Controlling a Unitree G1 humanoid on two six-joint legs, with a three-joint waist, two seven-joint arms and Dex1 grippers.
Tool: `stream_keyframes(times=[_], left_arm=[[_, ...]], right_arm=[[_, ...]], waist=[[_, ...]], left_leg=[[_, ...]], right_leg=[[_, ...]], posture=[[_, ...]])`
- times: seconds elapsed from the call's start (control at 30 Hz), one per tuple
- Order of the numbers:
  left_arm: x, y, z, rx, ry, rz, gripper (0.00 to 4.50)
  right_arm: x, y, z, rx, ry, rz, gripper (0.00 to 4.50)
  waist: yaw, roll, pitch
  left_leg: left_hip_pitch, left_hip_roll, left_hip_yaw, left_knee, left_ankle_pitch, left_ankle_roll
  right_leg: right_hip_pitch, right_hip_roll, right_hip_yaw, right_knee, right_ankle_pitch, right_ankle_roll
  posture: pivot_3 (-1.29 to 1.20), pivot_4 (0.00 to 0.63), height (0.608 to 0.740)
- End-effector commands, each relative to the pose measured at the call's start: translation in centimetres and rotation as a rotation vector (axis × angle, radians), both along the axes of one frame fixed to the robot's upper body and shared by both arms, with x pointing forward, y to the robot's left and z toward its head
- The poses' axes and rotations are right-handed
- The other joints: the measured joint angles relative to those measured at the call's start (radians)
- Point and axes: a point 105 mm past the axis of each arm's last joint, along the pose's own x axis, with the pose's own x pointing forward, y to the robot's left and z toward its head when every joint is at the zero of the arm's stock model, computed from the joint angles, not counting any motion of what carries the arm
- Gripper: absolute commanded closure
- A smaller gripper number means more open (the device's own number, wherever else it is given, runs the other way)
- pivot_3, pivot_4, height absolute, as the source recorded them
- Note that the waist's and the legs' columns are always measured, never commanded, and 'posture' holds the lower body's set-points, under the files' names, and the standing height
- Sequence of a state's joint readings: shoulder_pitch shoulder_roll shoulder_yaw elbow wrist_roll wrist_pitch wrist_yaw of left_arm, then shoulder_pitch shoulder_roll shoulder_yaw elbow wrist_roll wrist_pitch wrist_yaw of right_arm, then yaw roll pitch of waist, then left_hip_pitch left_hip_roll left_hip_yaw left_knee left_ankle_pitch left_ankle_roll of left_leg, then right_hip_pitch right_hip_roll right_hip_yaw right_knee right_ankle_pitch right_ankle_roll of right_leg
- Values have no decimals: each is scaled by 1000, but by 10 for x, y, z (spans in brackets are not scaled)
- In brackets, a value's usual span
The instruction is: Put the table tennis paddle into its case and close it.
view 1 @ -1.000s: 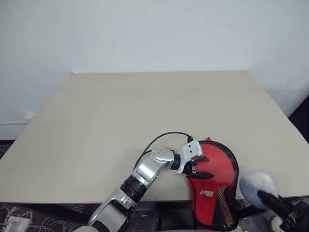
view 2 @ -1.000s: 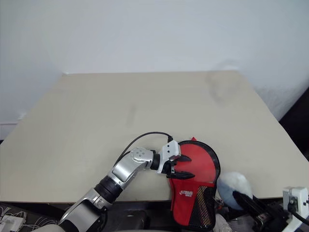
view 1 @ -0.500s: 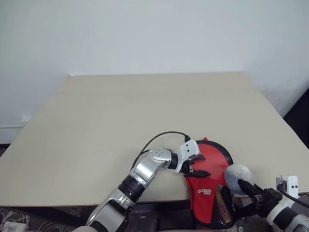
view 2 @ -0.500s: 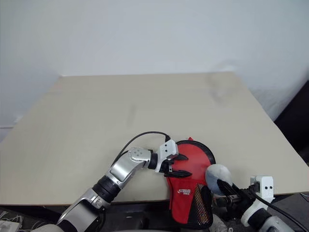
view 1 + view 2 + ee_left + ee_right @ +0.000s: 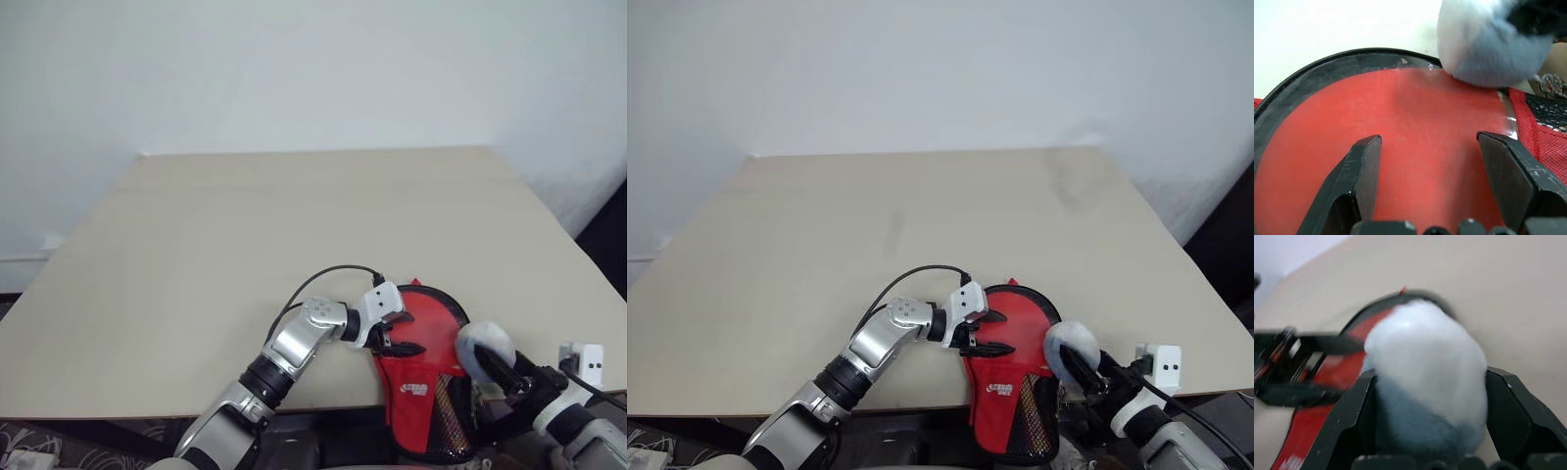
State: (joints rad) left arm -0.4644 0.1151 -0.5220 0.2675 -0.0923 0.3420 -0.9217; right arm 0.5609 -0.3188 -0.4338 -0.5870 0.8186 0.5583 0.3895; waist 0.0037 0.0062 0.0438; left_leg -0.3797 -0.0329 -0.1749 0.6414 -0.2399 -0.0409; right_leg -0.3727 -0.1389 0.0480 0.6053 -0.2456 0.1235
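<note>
Lying at the table's (image 5: 196, 245) near edge, the case (image 5: 431, 362) is pinned under the spread left gripper (image 5: 397, 335), while a fluffy lump (image 5: 1425, 377) sits between the right gripper's (image 5: 1425, 431) fingers, grip uncertain; letting go seems under way.

We see a red case (image 5: 423, 364) with black trim, black mesh and a white logo, a fluffy lump (image 5: 1422, 377) white above and bluish-grey below, on a beige counter (image 5: 245, 245).

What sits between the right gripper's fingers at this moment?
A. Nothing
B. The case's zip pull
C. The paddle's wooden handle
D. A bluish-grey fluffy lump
D: the fluffy lump sits between the right gripper fingers, just above the red case.
</note>
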Motion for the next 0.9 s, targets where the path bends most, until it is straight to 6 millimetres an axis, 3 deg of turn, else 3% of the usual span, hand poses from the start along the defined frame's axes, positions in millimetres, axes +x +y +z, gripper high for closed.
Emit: stream_keyframes(times=[0.03,0.17,0.3,0.6,0.9], left_arm=[[7,16,-24,37,102,111,1182],[20,16,-8,-65,189,182,1182],[26,16,-1,-77,163,174,1182],[41,17,21,-197,240,242,1182],[50,26,48,-293,284,234,1182]], right_arm=[[8,-9,15,20,-101,-77,1421],[12,-9,8,-4,-98,-76,1421],[15,-14,9,4,-119,-80,1421],[23,-43,40,82,-296,-225,1421],[32,-11,57,89,-339,-55,1421]], waist=[[0,1,0],[0,2,0],[0,2,0],[0,6,4],[0,9,7]], left_leg=[[0,0,0,0,0,0],[0,0,0,-1,0,0],[0,0,0,-1,0,0],[-1,0,1,-1,0,0],[-1,0,1,-5,3,4]], right_leg=[[0,0,0,0,0,0],[-1,0,0,1,0,0],[-1,0,0,1,0,0],[-2,0,1,2,0,0],[-3,1,1,3,1,2]], posture=[[0,0,740],[0,0,740],[0,0,740],[0,0,740],[0,0,740]])
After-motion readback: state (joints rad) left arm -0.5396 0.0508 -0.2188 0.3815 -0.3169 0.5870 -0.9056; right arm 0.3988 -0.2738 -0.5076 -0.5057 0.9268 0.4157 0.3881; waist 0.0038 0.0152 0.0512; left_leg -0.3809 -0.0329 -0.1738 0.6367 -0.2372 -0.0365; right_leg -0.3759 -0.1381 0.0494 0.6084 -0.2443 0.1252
